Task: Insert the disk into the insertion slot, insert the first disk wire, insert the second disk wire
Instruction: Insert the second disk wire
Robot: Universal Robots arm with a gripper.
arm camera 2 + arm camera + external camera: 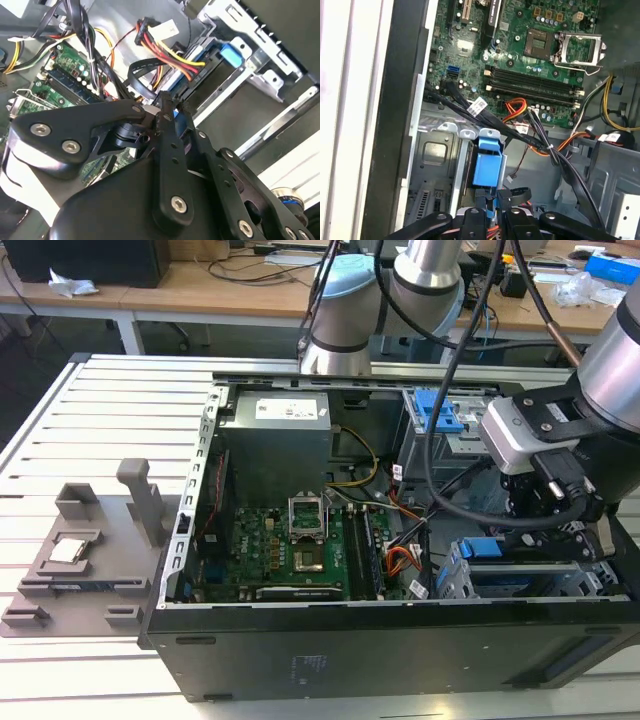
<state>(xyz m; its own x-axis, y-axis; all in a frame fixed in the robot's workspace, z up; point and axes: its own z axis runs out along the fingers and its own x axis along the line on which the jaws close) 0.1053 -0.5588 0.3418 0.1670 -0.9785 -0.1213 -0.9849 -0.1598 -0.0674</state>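
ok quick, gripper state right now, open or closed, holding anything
Gripper: fingers drawn close together at the back of the blue-framed silver disk in the perforated grey metal insertion slot; whether it grips anything cannot be told.

The disk [527,577] sits seated inside the insertion slot [470,580] at the lower right of the exterior view, its bright blue carrier edge showing along the top of the silver-grey perforated cage. In the first wrist view the blue carrier [487,167] stands on edge in the lower middle, within the grey metal cage [437,150], dark cables crossing just above it.
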